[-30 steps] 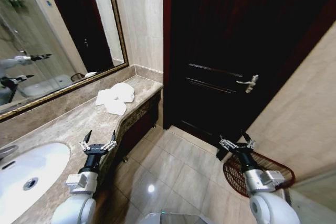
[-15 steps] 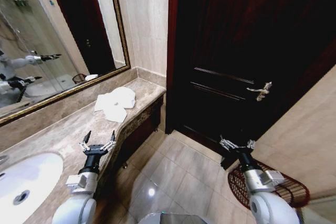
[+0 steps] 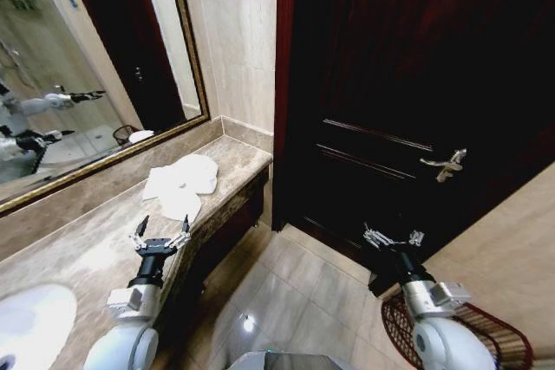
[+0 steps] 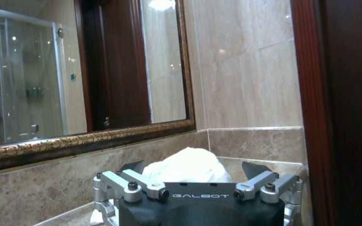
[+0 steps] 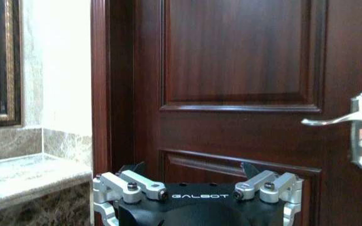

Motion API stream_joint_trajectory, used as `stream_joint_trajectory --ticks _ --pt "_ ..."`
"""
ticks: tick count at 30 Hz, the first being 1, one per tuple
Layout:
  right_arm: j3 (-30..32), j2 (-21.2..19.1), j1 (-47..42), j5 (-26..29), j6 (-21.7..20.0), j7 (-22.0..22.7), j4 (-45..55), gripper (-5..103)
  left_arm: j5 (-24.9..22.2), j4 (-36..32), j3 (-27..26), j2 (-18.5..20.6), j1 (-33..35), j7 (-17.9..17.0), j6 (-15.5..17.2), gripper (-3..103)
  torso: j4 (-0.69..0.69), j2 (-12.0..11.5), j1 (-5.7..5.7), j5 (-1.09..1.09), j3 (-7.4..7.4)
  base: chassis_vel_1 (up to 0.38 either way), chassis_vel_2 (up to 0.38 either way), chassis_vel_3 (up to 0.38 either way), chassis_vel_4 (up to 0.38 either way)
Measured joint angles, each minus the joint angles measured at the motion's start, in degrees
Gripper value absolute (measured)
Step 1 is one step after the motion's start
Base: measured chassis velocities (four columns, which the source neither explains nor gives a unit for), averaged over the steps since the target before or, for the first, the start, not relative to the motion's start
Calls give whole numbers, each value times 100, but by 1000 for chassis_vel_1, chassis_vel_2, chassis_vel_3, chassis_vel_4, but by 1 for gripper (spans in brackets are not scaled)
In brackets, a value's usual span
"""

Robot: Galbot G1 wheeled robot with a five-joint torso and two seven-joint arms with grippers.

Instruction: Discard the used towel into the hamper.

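From the head view, the left gripper (image 3: 161,233) is hovering with its fingers spread wide and holding nothing, over the marble counter (image 3: 95,249). The white towel (image 3: 179,185) is lying crumpled on that counter ahead of this gripper, apart from it, near the mirror (image 3: 78,67). The right gripper (image 3: 392,236) is hanging above the tiled floor (image 3: 303,288), also spread wide and holding nothing, facing the dark door (image 3: 408,84). The hamper (image 3: 486,335) is sitting on the floor below and to the right of that gripper, beside its arm.

In the left wrist view, the left gripper (image 4: 193,170) is pointing at the towel (image 4: 187,165), which is showing between its parted fingertips, farther off.

In the right wrist view, the right gripper (image 5: 192,169) is gaping wide before the door (image 5: 244,70), its silver handle (image 5: 350,123) off to one side.
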Motion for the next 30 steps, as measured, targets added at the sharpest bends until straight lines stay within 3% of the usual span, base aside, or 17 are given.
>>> stream_joint_trajectory --ticks 3,5,6,7,9,10,11,12,15,16,18,21,23,30 --pt "-5 3 10 -14 -55 8 13 100 -29 -55 17 45 -28 -111 210 100 1 0 1 1 0 -59 74 55 -25" --pt "6 5 28 -36 -25 8 -18 100 -147 -170 33 162 -59 -254 556 100 -2 0 -1 0 0 -23 29 2 1" --pt "18 7 47 -45 1 15 -52 100 -356 -276 24 298 -102 -322 881 100 0 1 -3 -1 -1 0 0 0 0" --pt "18 7 47 -45 1 15 -52 100 -356 -276 24 298 -102 -322 881 100 0 1 -3 -1 -1 0 0 0 0" --pt "44 2 53 -56 14 26 -96 100 -854 -410 4 588 -241 -467 1434 100 1 1 -6 0 -2 27 -12 -14 22" --pt "53 -2 51 -58 16 27 -104 100 -963 -423 -2 658 -288 -504 1542 100 1 2 -6 0 -2 54 -24 -31 43" --pt "87 -19 36 -60 30 39 -134 100 -1345 -445 -40 925 -497 -642 1894 100 1 2 -6 -2 -2 0 0 0 0" --pt "87 -19 36 -60 30 39 -134 100 -1345 -445 -40 925 -497 -642 1894 100 1 2 -6 -2 -2 0 0 0 0" --pt "136 -89 82 -107 49 94 -225 100 -2264 -259 -350 1629 -1050 -820 2616 100 -3 1 -5 -2 -1 0 0 0 0" --pt "136 -89 82 -107 49 94 -225 100 -2264 -259 -350 1629 -1050 -820 2616 100 -3 1 -5 -2 -1 0 0 0 0" --pt "113 -152 210 -327 77 114 -347 100 -2669 161 -569 2163 -1388 -869 2820 100 3 1 -3 -1 -1 0 0 0 0" --pt "111 -171 229 -445 103 132 -410 100 -2864 460 -578 2494 -1649 -918 2926 100 1 1 -2 -2 0 0 0 0 0" --pt "106 -193 238 -545 114 185 -478 100 -3221 930 -403 2957 -2162 -1061 3208 100 0 1 -2 -2 0 0 0 0 0" --pt "95 -165 287 -655 113 309 -514 100 -3646 1741 303 3610 -3134 -1063 3848 100 -1 1 -2 -3 0 0 0 0 0"
